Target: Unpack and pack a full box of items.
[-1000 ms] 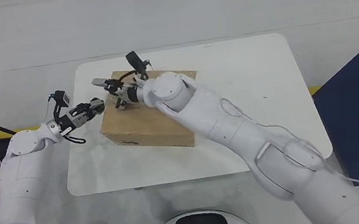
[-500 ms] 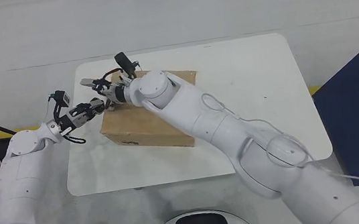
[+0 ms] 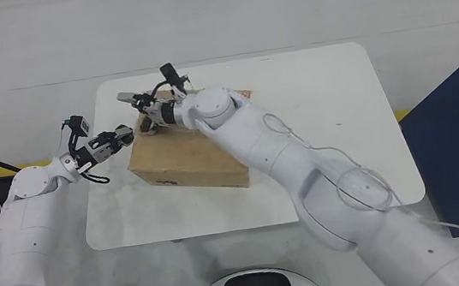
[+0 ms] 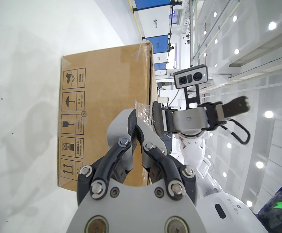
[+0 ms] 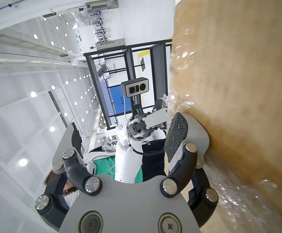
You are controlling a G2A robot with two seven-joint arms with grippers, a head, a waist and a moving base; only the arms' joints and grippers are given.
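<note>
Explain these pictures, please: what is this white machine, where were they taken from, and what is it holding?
It is a two-armed robot. One camera looks down from above its arms; the other two ride on its wrists, each showing that arm's own tool up close. On the white table stands one closed cardboard box. The left tool is shut at the box's top edge, apparently pinching clear tape. The right tool is open, close beside the box's taped top.
</note>
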